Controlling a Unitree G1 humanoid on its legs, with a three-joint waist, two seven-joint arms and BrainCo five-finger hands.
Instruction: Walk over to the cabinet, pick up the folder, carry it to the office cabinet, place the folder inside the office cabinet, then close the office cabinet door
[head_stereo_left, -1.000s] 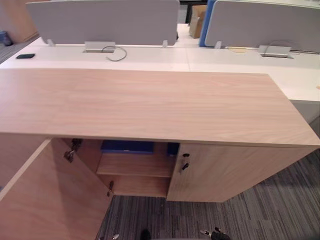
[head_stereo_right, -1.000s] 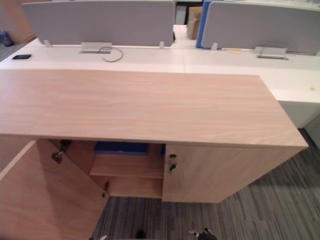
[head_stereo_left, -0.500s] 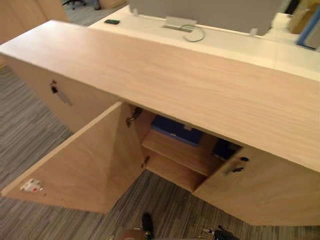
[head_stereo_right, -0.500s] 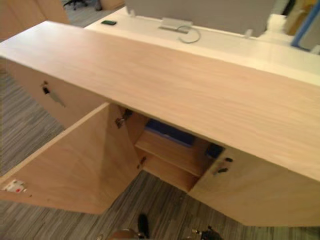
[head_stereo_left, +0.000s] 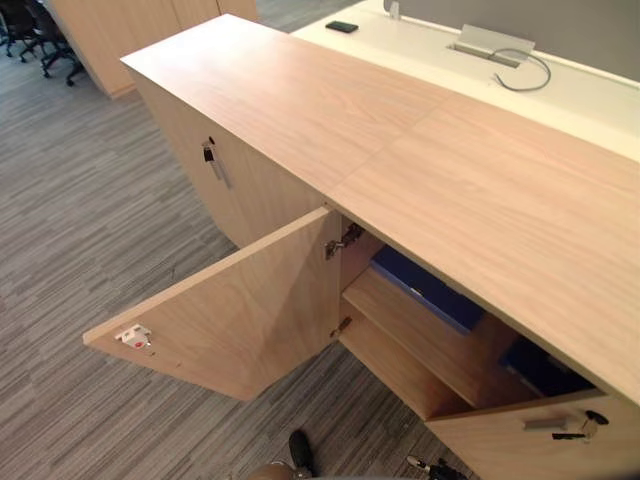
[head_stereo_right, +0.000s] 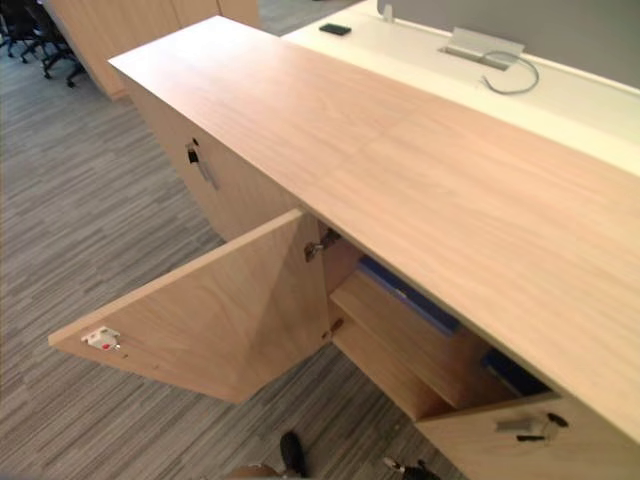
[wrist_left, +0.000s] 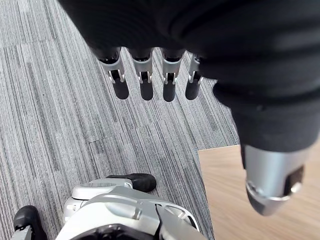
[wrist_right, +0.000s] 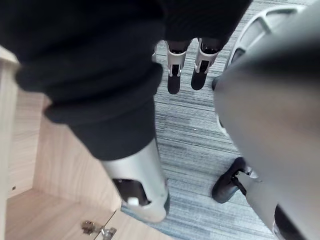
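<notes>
The office cabinet (head_stereo_left: 420, 150) stood with its left door (head_stereo_left: 240, 310) swung wide open over the carpet (head_stereo_left: 90, 220). Inside, the blue folder (head_stereo_left: 425, 290) lay on the upper shelf (head_stereo_left: 430, 345), partly hidden under the cabinet top. The shelf below it looked bare. The right door (head_stereo_left: 540, 445), with a key (head_stereo_left: 575, 430) in its lock, was closed. The left hand (wrist_left: 170, 85) hung above the carpet, its fingers (wrist_left: 144, 80) straight and holding nothing. The right hand (wrist_right: 175, 75) also hung with straight fingers, holding nothing.
</notes>
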